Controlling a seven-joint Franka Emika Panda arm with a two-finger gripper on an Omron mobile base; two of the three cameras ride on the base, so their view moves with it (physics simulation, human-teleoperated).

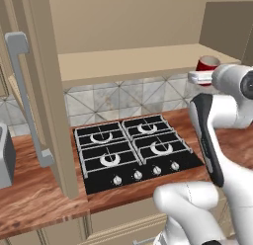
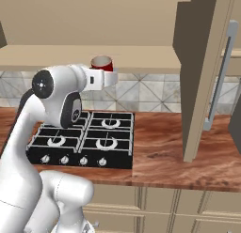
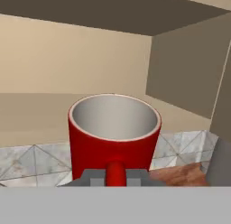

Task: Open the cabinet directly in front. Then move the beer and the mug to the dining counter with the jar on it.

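Note:
The cabinet stands open, with its left door (image 1: 47,91) and right door (image 2: 202,77) swung towards me and a bare beige shelf (image 1: 128,59) inside. The red mug (image 3: 113,133) with a pale inside is upright at the shelf's front right edge (image 1: 208,64) (image 2: 101,63). My gripper (image 3: 115,177) is shut on the mug's handle, which sits between the two fingertips. The hand reaches in level from the front (image 1: 201,75) (image 2: 106,74). Whether the mug rests on the shelf or hangs just off it, I cannot tell. The beer, the jar and the dining counter are out of view.
Below the cabinet a black four-burner hob (image 1: 133,150) is set in a wood worktop (image 2: 160,152) with a tiled backsplash (image 1: 113,98). A grey appliance (image 1: 5,155) stands at the far left. The open doors and their long silver handles (image 2: 221,72) flank my arm.

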